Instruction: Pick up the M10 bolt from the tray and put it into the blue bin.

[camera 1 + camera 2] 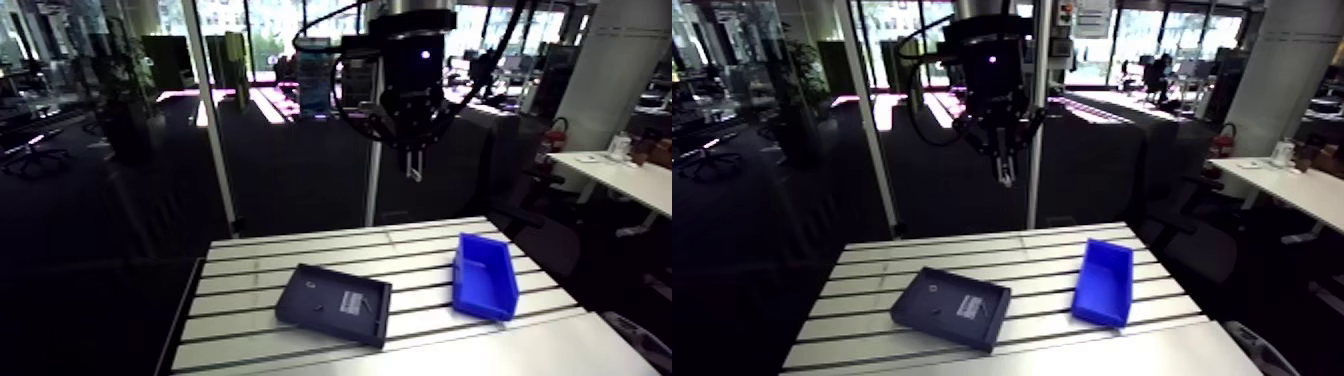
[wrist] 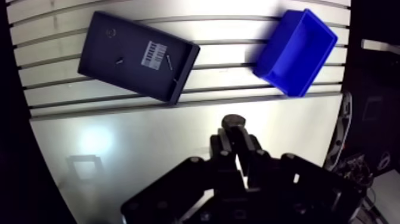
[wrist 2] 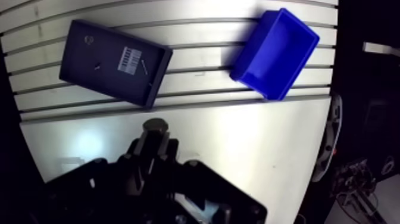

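Gripper point(image 2: 236, 136) high over table point(image 2: 149, 140), clenched on M10 bolt point(image 2: 234, 121), dark round head betw. fingertips. From gripper: tray point(image 2: 95, 59) at 11 o'clock, blue bin point(image 2: 280, 67) at 1 o'clock, well apart.

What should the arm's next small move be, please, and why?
Probably travel across toward the blue bin. The gripper seems shut on a dark hex-headed piece, likely the bolt, and hangs high above the table, apart from the tray. The bin looks empty, so nothing appears to block a drop there.
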Controlling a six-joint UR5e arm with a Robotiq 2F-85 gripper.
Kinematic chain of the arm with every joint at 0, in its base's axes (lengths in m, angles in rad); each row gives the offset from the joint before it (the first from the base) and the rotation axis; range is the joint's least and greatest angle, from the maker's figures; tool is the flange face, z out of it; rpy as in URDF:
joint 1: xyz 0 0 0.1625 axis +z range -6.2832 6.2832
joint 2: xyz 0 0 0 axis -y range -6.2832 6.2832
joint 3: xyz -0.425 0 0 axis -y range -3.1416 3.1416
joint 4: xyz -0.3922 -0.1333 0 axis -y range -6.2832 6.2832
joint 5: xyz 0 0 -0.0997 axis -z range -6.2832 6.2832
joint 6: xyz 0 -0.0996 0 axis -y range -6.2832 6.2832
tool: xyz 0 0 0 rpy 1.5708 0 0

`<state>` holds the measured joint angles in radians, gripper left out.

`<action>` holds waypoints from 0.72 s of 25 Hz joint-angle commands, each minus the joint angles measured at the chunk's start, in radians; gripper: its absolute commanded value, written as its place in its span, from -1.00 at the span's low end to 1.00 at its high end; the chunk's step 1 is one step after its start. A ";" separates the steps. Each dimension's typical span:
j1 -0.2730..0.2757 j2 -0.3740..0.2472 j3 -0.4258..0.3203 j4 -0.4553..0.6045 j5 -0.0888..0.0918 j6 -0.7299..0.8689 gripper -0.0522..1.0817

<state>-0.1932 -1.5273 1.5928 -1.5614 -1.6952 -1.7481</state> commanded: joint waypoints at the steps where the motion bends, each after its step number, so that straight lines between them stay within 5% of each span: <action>1: -0.210 0.008 -0.050 -0.036 0.091 -0.640 0.99; 6: -0.259 0.033 -0.044 -0.073 0.099 -0.905 0.99; 9: -0.333 0.049 -0.038 -0.108 0.154 -1.052 0.99; 11: -0.356 0.056 -0.030 -0.148 0.176 -1.168 0.99; 18: -0.404 0.097 0.009 -0.253 0.188 -1.435 0.99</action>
<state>-0.5161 -1.4723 1.5644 -1.7004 -1.5480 -2.8162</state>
